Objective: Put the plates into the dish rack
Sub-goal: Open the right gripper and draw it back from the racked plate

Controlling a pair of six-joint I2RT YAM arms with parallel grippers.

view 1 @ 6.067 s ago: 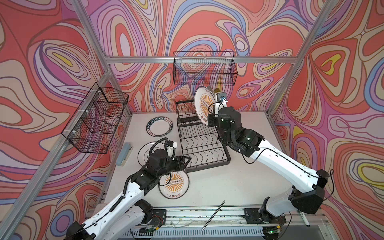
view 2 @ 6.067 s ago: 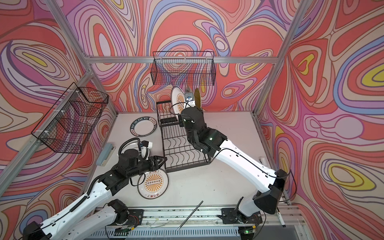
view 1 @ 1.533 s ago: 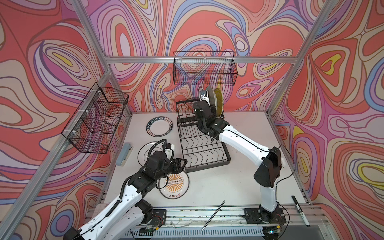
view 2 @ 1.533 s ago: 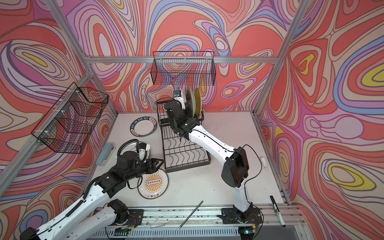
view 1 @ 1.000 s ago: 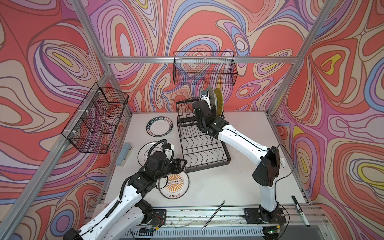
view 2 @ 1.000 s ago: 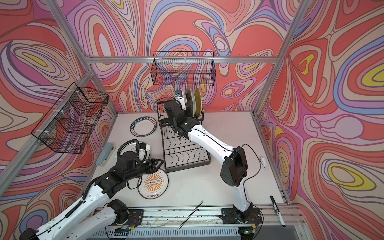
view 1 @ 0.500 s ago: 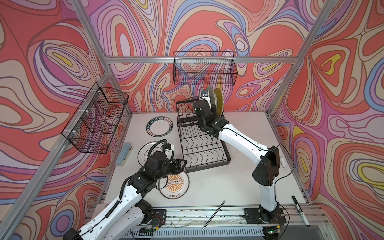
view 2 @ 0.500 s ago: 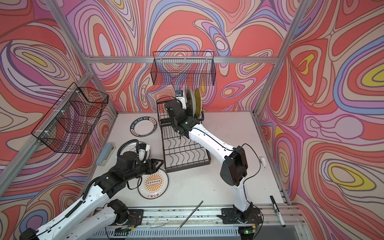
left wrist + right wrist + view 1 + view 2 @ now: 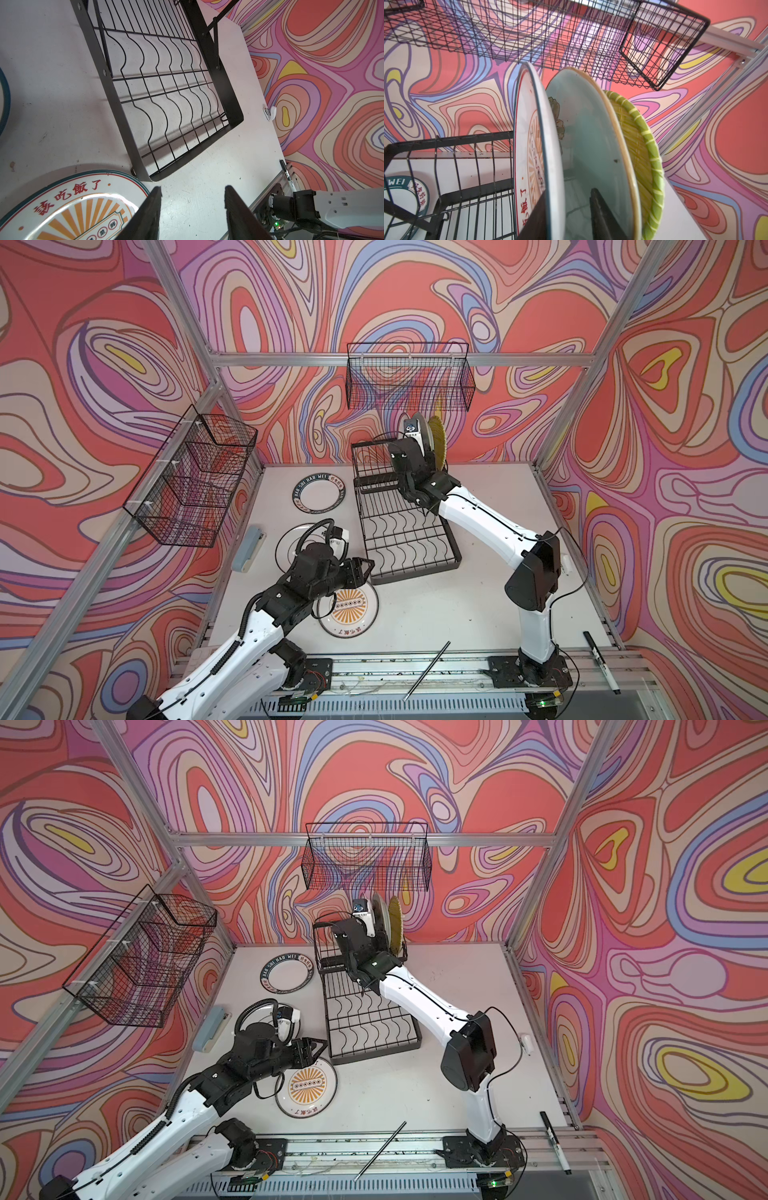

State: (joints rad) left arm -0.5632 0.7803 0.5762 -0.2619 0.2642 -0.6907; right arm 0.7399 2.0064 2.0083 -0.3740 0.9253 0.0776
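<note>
Booth w/ swirl walls (image 9: 415,302) in red, pink, lilac & cream on 3 sides, and alu posts (image 9: 399,359) at the corners & along the back. One mesh basket (image 9: 409,381) hangs on the back wall and a 2nd basket (image 9: 191,481) on the left wall, both above the table. The table (image 9: 478,593) is flat, off-white and scuffed, w/ small specks & marks in the left wrist view. A rail (image 9: 415,668) runs along its front edge w/ both arm bases on it.

The rack (image 9: 405,539) sits mid-table, a bit skewed, upper tier (image 9: 370,464) at the back end. 3 plates stand on edge in that tier, side by side: sunburst plate (image 9: 529,145), green plate (image 9: 587,145), yellow plate (image 9: 643,145).

R gripper (image 9: 568,192) is at the sunburst plate's rim, fingers spread either side of it. One finger is close to the plate's face, the other clear of it in the gap toward the green plate.

L gripper (image 9: 192,188) hovers over bare table betw. the rack's near corner & the 2nd sunburst plate (image 9: 353,610), fingers spread, nothing betw. them.

Flat on the table left of the rack: lettered plate (image 9: 319,497) near the back, ringed plate (image 9: 291,547) partly under the L arm, 2nd sunburst plate nearer the front.

Also a pale blue block (image 9: 249,549) at the left edge, a black rod (image 9: 428,670) across the rail, a marker (image 9: 600,662) front right, and a white clip (image 9: 270,113) by the right wall
</note>
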